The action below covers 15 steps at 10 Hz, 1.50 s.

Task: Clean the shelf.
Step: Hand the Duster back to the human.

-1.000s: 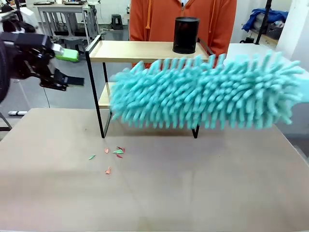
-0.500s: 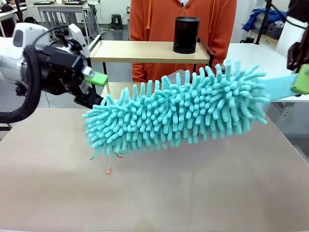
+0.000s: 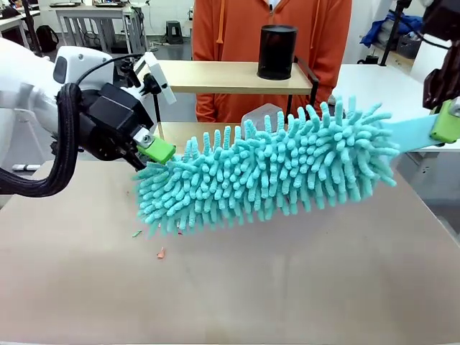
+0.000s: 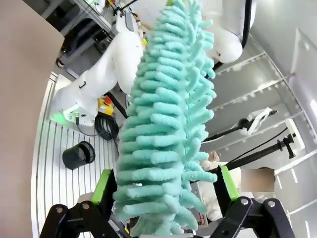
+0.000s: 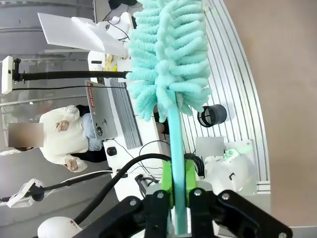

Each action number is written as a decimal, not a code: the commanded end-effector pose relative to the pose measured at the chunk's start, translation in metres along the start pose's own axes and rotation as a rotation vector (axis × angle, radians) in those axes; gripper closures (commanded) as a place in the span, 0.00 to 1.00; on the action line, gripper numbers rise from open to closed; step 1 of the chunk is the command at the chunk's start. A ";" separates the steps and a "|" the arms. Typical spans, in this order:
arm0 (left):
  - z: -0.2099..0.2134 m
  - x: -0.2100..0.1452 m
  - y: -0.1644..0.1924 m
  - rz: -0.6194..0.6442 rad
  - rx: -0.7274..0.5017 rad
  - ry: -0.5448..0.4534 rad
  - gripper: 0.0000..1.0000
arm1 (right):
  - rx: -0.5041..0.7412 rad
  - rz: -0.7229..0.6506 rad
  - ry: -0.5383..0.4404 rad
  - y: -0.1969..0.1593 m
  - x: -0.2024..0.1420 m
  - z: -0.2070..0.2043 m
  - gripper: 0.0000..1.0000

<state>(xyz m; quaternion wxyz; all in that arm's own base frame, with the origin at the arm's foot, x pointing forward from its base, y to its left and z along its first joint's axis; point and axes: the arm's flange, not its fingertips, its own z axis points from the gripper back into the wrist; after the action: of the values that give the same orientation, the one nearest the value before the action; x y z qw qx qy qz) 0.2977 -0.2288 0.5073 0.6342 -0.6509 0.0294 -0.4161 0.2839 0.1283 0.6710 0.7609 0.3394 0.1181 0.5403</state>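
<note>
Readable text: none is showing in any view.
Red-and-white sign (image 5: 92, 106) behind the teal duster, right wrist view: print is showing, too small and blurred to read.

Left pincer (image 3: 159, 152) spread wide, right pincer (image 5: 178, 174) clamped tight

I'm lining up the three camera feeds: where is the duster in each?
Front: the duster lies across the middle, tip at the left hand, handle running right.
Left wrist: it rises up the centre, its tip between the open left hand's pads.
Right wrist: head at top centre, handle clamped in the right hand.
Shared landmark: its teal head.
</note>
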 end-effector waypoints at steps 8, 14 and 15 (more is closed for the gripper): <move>-0.016 0.003 0.003 -0.145 0.009 0.022 1.00 | 0.005 0.015 -0.027 0.000 -0.012 0.003 0.88; -0.015 0.000 0.004 -0.141 0.005 0.034 1.00 | 0.000 -0.014 -0.046 -0.006 -0.016 0.003 0.88; -0.015 0.001 0.004 -0.145 0.008 0.035 1.00 | 0.000 -0.010 -0.041 -0.006 -0.016 0.002 0.88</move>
<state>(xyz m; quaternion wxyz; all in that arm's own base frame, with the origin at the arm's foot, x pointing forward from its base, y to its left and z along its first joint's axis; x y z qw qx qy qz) 0.2932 -0.2417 0.5036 0.6104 -0.6441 -0.0015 -0.4610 0.2848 0.1177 0.6682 0.7660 0.3461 0.1139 0.5296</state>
